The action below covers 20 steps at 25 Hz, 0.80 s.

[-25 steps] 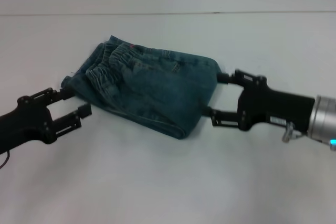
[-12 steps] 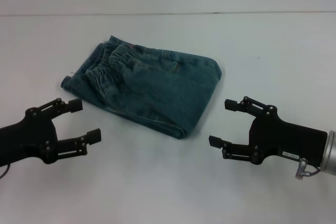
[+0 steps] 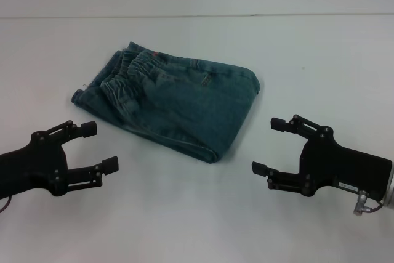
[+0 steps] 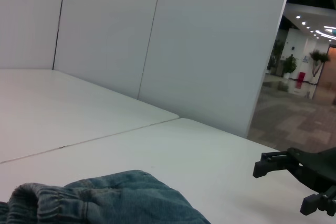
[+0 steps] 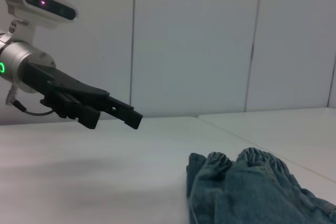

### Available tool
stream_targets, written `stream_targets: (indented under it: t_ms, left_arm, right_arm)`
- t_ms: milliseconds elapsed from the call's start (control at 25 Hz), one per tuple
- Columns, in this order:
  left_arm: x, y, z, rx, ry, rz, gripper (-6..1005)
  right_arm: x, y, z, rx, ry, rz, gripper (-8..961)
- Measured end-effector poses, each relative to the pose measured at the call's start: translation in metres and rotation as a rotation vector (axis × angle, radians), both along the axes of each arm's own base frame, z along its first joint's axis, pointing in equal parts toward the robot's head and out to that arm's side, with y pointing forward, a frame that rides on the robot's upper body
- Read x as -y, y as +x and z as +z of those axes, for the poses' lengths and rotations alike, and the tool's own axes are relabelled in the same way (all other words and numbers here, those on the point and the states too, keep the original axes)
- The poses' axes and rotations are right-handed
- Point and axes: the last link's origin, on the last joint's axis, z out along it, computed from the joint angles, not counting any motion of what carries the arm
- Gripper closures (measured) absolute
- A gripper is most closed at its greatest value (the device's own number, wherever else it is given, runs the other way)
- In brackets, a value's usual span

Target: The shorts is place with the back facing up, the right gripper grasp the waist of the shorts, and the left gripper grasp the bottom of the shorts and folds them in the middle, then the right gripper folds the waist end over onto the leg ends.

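The white table (image 3: 184, 226) spreads under everything, and on it the shorts (image 3: 178, 100) lie already doubled twice into a compact bundle. The long axis of the bundle runs slantwise, from its far-left corner toward its near-right corner. The waist of the shorts (image 3: 132, 75), the ruffled elastic band, sits on top at the bundle's left end, over where I judge the leg ends to be, though I cannot pick those hems out for certain.

My right gripper (image 3: 278, 148) hovers above the table to the right of the shorts and nearer me than they are, clear of the cloth, its fingers spread wide and holding nothing. My left gripper (image 3: 98, 146) hangs to the left of the shorts, also nearer me and apart from them, fingers likewise spread and empty.

Both sit about equally off the bundle, one to each side. By my reckoning the folding is done, and nothing is left to grasp.
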Motion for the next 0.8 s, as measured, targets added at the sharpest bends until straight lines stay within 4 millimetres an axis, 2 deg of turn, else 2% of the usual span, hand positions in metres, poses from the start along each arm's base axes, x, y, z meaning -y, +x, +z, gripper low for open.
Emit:
stream_targets:
  t_ms: [320,800]
  left_arm:
    - [-0.0009,-0.0011,-0.0020,-0.005,0.006,0.011,62]
    - [0.0025,-0.0048,-0.0058,-0.017,0.000,0.026,62]
  right_arm:
    - [0.0006,0.0032,0.0013,-0.004,0.008,-0.017,28]
    - [-0.0047,-0.0048,-0.0034,-0.020,-0.006,0.005,27]
